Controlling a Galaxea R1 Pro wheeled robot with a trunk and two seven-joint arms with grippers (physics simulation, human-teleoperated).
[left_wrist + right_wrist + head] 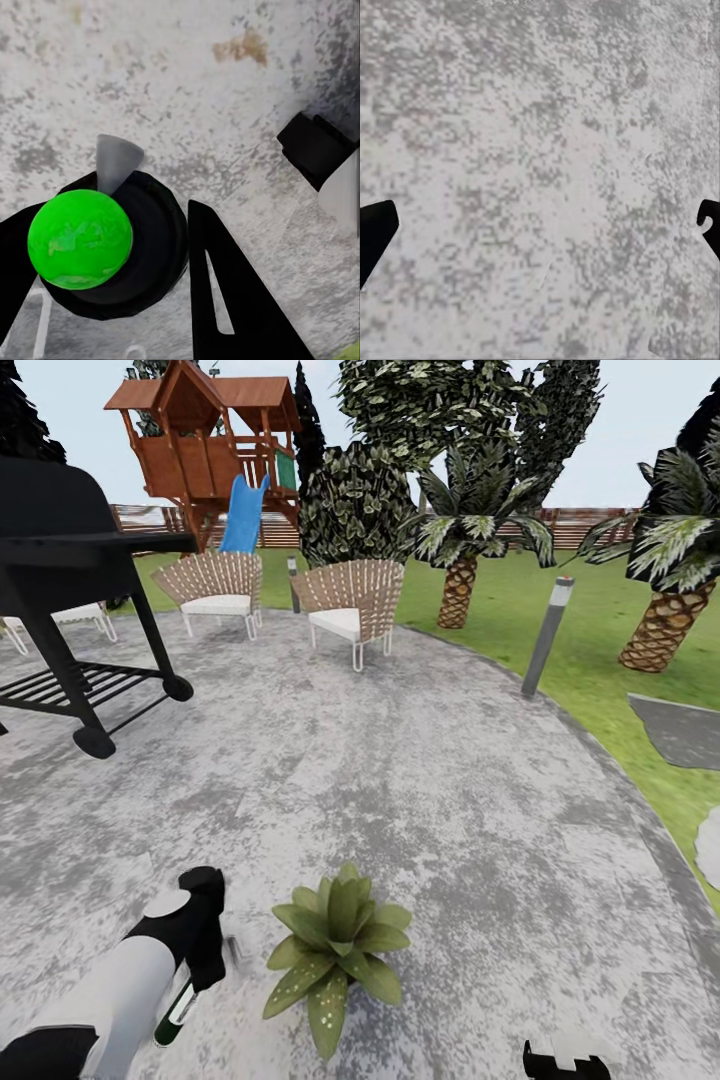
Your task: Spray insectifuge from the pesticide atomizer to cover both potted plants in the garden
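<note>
Jaws grip pesticide atomizer (105, 251) over mottled patio (420, 800).

We face a home garden: a round grey stone patio (420, 780) with wicker chairs (352, 603), a black grill (60, 560), lawn (560, 620), palms (462, 550) and a wooden playhouse (205, 440) upper left.

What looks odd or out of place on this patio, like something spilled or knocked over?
Nothing looks spilled or knocked over. The potted plant stands upright on the stone patio, and the chairs and grill stand normally. The left hand grips the pesticide atomizer beside the plant. No mist or wet patch shows on the stone.
</note>
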